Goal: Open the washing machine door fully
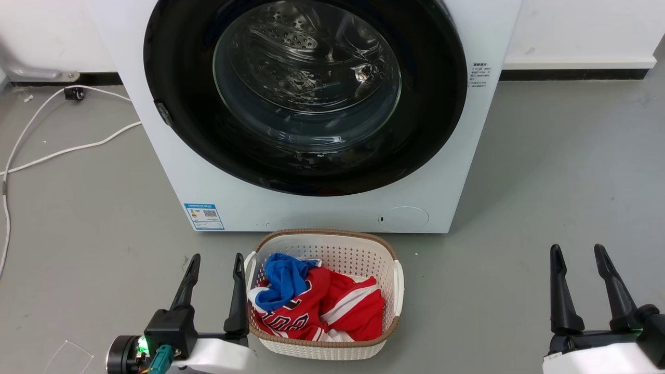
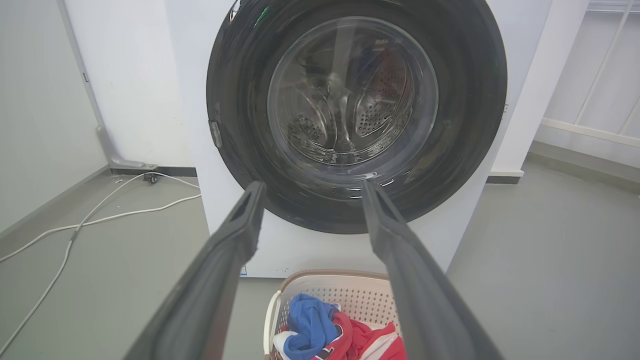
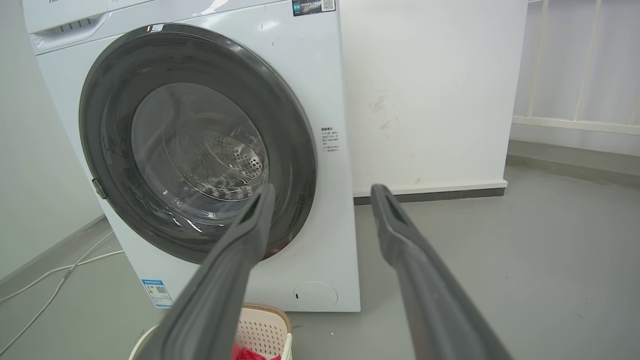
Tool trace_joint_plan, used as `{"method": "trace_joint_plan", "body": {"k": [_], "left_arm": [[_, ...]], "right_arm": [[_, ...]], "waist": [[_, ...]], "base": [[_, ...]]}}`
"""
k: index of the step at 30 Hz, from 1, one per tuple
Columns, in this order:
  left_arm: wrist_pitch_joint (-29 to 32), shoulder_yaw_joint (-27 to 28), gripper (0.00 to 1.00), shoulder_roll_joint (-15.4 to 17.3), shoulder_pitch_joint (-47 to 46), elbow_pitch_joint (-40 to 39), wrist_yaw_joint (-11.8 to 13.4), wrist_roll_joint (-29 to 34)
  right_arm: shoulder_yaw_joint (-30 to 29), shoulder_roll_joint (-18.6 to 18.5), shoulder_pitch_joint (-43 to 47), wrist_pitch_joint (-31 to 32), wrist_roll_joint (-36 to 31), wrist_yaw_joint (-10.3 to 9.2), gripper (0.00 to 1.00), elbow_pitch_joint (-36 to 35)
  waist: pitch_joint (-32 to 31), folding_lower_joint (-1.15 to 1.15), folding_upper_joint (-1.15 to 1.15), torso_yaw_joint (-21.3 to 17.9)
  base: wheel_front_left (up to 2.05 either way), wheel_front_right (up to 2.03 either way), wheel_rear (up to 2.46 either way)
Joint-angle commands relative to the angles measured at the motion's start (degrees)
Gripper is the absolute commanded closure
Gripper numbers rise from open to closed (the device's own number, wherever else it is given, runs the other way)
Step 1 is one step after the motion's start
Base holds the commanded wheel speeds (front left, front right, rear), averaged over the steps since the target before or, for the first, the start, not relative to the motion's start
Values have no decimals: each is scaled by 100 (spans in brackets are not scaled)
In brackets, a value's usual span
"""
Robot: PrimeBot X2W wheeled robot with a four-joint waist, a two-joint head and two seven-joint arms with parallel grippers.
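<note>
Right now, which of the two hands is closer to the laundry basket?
The left hand, close beside the laundry basket; the right hand stands well apart.

My head camera looks steeply down, washing machine (image 1: 322, 213) in the upper frame. Both wrist cameras sit low, facing it, the right one obliquely. All three share the door (image 1: 306, 93) and basket (image 1: 324, 234).
</note>
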Motion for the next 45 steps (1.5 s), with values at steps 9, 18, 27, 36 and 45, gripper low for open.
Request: {"method": "trace_joint_plan", "body": {"k": [9,18,27,36,45], "left_arm": [[-122,9,0,-28,82,9,-3,429],[-146,49,0,-45,92,57,-40,474],[-146,66,0,-54,99,108,-49,447],[-146,52,0,-56,116,149,-13,418],[-146,16,0,-56,153,212,5,346]], "right_arm": [[-21,17,94,-129,-295,0,0,5],[-13,19,110,-151,-248,-1,0,82],[1,19,101,-151,-166,-1,0,159],[74,15,47,-151,753,-1,100,258],[613,3,-130,-150,5746,0,100,827]], "waist": [[13,0,0,9],[10,0,0,8],[4,0,0,11],[-11,0,0,-1],[-59,0,0,10]], "base": [[0,0,0],[0,0,0],[0,0,0],[0,0,0],[0,0,0]]}}
